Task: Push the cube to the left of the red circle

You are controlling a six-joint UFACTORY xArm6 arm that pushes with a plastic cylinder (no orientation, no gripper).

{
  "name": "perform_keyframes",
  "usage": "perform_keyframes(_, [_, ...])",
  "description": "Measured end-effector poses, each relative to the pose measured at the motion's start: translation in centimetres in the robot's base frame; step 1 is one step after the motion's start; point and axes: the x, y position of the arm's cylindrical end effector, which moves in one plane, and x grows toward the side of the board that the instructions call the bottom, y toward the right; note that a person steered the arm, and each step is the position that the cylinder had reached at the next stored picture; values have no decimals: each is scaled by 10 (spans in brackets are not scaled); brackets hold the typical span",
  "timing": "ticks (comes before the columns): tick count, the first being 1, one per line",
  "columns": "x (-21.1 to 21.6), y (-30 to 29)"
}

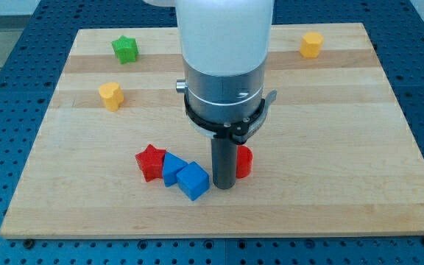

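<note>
A blue cube (193, 181) lies near the view's bottom centre, touching a second blue block (172, 168) on its left. A red circle block (244, 162) stands just right of my rod and is partly hidden by it. My tip (223, 186) rests on the board between the blue cube and the red circle, close against the cube's right side. A red star block (150, 162) sits left of the blue blocks.
A green star block (125, 49) is at the view's top left. A yellow heart-like block (110, 96) is below it. A yellow hexagonal block (311, 44) is at the top right. The wooden board (344, 147) lies on a blue perforated table.
</note>
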Motion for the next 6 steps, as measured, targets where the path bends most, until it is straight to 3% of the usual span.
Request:
perform_keyframes(2, [33,4])
perform_keyframes(3, [40,-48])
perform_keyframes(4, [23,-69])
perform_keyframes(5, [-11,-43])
perform_keyframes(6, [-14,-37])
